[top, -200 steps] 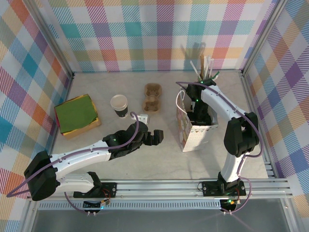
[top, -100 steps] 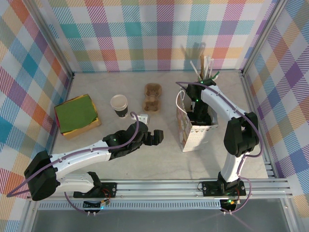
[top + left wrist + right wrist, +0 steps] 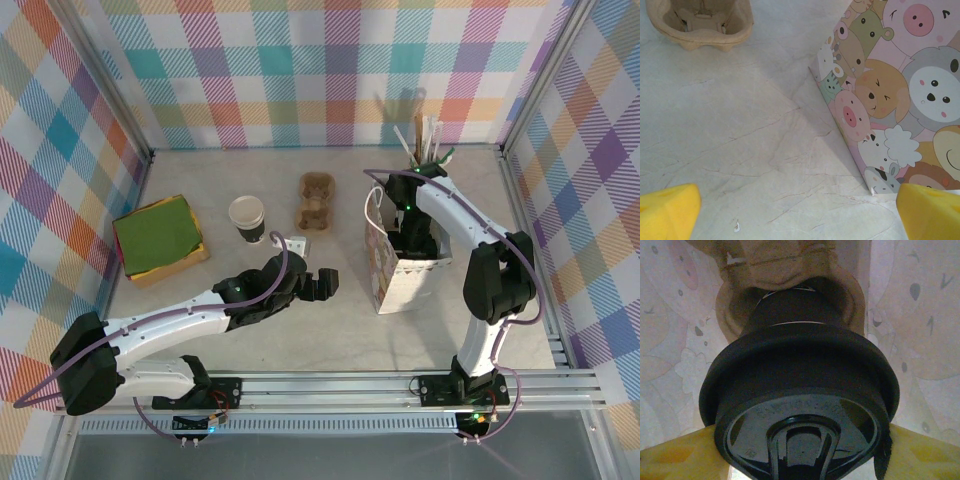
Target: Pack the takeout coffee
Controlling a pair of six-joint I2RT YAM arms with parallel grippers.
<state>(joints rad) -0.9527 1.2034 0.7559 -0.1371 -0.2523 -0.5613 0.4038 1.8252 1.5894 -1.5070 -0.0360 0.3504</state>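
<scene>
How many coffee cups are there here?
2: an open cup on the table left of the tray, and a lidded cup down in the bag. The bag may hide others.

Left arm [image 3: 170, 325] and right arm [image 3: 455, 215]: white shell links, black rounded joint housings, black base plates. A thin purple cable [image 3: 268, 268] runs along each arm. Small green light [image 3: 408, 210] on the right arm's black wrist. Left gripper [image 3: 329, 284] is black and blocky, with yellow foam-like fingertips [image 3: 665, 212]. Right gripper [image 3: 800, 460] has the same yellow pads [image 3: 670, 460].
</scene>
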